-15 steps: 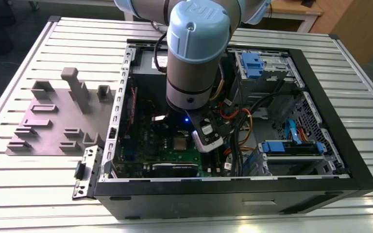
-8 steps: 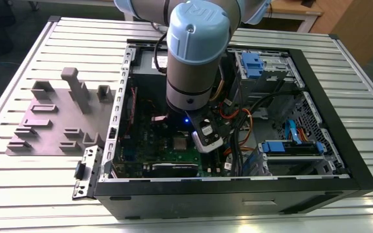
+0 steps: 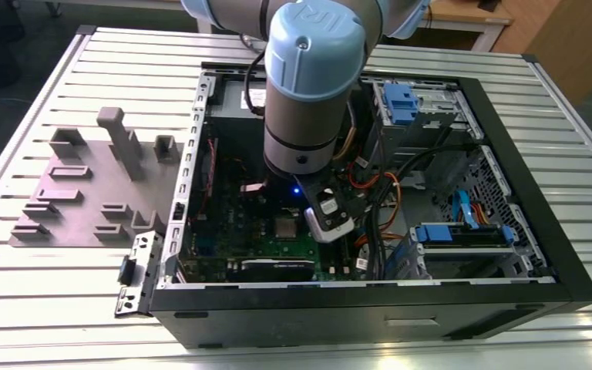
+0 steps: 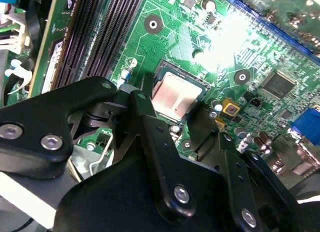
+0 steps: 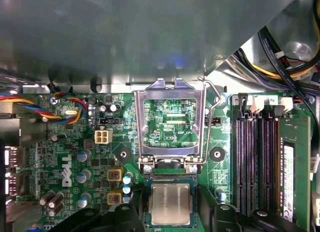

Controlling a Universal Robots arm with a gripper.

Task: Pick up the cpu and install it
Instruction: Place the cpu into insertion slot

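In the first wrist view, the small flat square silvery-grey cpu [image 5: 170,204] is seen lying in its socket on the green motherboard [image 5: 75,157], and the rectangular silver hinged socket frame [image 5: 170,122] is shown swung open beside it. In the second wrist view, the black fingers [image 4: 150,127] of the gripper [image 4: 169,105] are seen spread apart, just beside opposite edges of the socket, with nothing gripped. In the exterior view, the pale blue and grey arm [image 3: 301,85] is shown reaching down into an open black computer case [image 3: 378,324] on the ribbed metal tabletop [image 3: 584,200].
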